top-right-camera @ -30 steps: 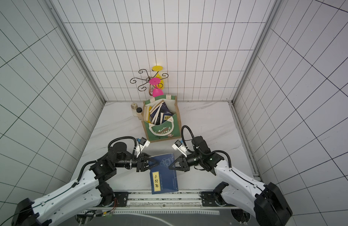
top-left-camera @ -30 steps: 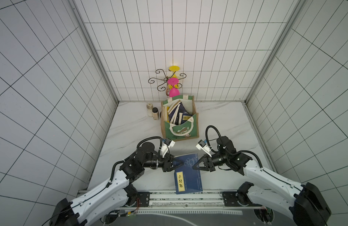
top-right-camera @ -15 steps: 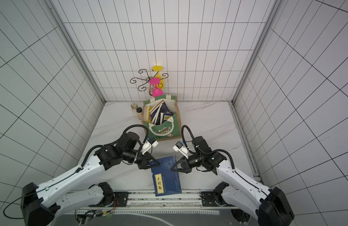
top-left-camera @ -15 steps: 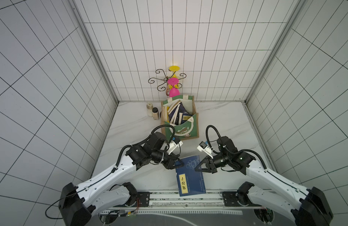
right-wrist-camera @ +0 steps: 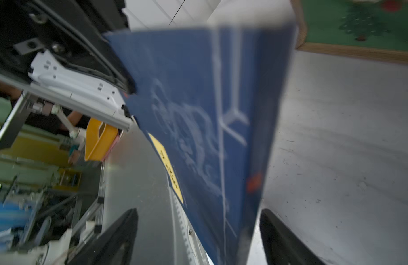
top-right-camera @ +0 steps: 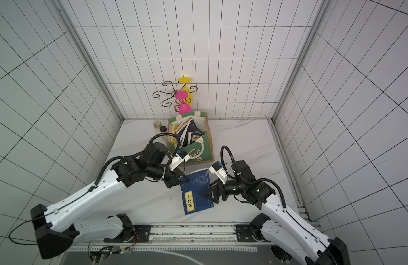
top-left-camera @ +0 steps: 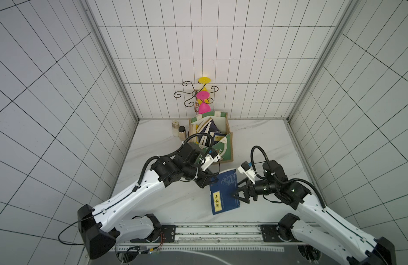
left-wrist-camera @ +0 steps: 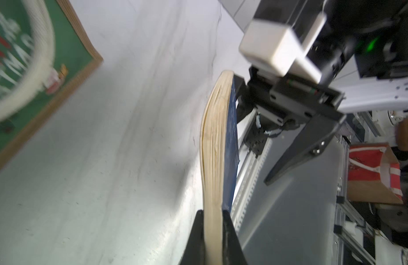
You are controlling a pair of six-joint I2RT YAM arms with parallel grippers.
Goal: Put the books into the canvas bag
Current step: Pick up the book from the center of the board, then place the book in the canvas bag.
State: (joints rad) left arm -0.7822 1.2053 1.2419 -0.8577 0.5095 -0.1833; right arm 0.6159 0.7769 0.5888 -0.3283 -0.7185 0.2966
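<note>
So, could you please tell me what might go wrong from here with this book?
The left tool pinches only one edge of the book, which bows, while the right tool is open, so the book could sag or slip. The bag is crowded with leaning books, so this one may jam at its mouth.

2 white arms (top-left-camera: 129,197), black joints (top-left-camera: 168,169), looped black cables (top-left-camera: 257,146), white cameras (top-left-camera: 246,171).

navy book (top-left-camera: 223,195) (yellow title label) is tilted up off the surface, near the upright green-and-tan canvas bag (top-left-camera: 230,146) holding other books (top-left-camera: 210,130).
</note>
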